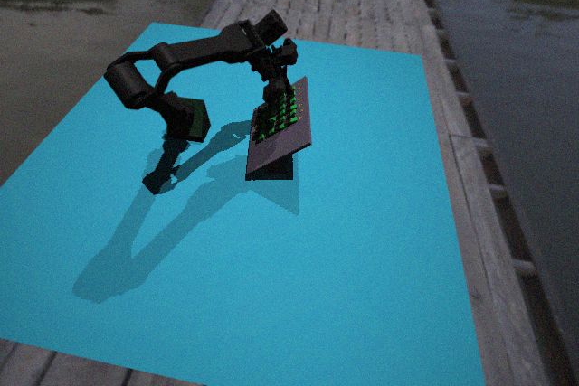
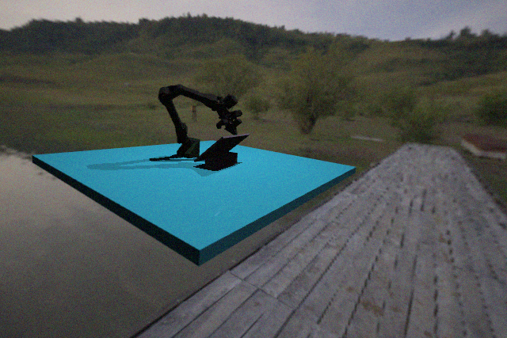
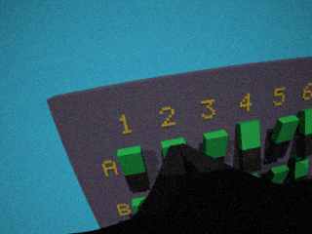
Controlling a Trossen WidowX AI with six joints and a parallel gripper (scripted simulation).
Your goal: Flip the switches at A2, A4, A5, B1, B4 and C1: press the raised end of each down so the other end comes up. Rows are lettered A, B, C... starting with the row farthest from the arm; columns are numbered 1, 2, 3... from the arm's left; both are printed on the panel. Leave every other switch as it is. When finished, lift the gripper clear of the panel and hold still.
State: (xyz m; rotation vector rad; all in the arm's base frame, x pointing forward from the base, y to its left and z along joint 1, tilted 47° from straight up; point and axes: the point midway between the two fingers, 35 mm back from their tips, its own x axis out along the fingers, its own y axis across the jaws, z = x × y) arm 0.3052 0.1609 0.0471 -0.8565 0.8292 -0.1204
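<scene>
The tilted grey panel [image 1: 281,152] [image 2: 212,149] [image 3: 73,122] carries rows of green-topped switches. My gripper [image 1: 290,92] [image 2: 234,133] [image 3: 177,151] is shut and empty, its tips at switch A2 [image 3: 173,142] in the wrist view, covering that switch's lower part. Whether they touch it is unclear. Switch A1 [image 3: 132,162], switch A3 [image 3: 215,141], switch A4 [image 3: 250,135] and switch A5 [image 3: 287,128] show beside it; A4 and A5 tilt differently. Part of switch B1 [image 3: 138,204] shows; B4 cannot be made out clearly, and C1 is hidden behind the gripper in the wrist view.
The panel stands on a dark block [image 1: 281,167] [image 2: 223,160] on the blue table top [image 1: 374,232] [image 2: 204,211]. The arm's base [image 1: 186,120] is to the panel's left in the top and exterior views. Neighbouring switches sit close around the fingertips.
</scene>
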